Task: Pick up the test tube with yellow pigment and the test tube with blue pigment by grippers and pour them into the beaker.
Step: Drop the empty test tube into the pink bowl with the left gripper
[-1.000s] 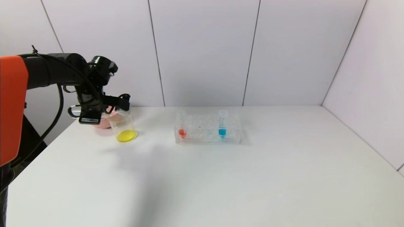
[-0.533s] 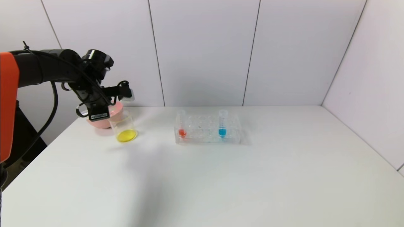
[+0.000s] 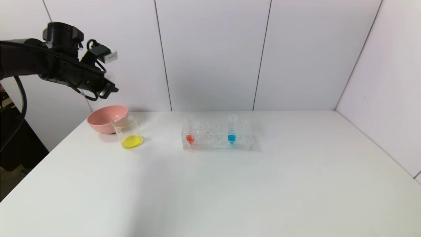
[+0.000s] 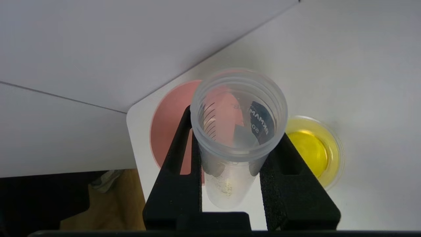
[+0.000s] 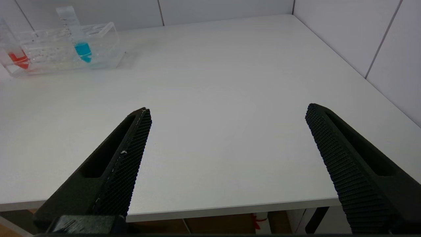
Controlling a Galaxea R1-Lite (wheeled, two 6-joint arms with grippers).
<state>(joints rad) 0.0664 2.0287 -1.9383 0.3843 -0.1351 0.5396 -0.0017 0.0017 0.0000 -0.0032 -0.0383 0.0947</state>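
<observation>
Yellow pigment sits in the beaker (image 3: 131,135); its emptied tube (image 4: 235,131) hangs clamped in the left end effector (image 4: 230,184), high above the pink bowl (image 3: 105,118). Loosened grip would drop it.

Yellow-bottomed beaker (image 3: 129,134), pink bowl (image 3: 106,118), black hand (image 4: 230,184)

My left hand (image 4: 230,184) covers both flanks of the emptied test tube with yellow pigment (image 4: 235,131), whose rounded bottom blurs behind my fingers (image 4: 177,184), while my right hand (image 5: 227,158) lies outside the head view, its fingers cut off by the wrist view's edge.
</observation>
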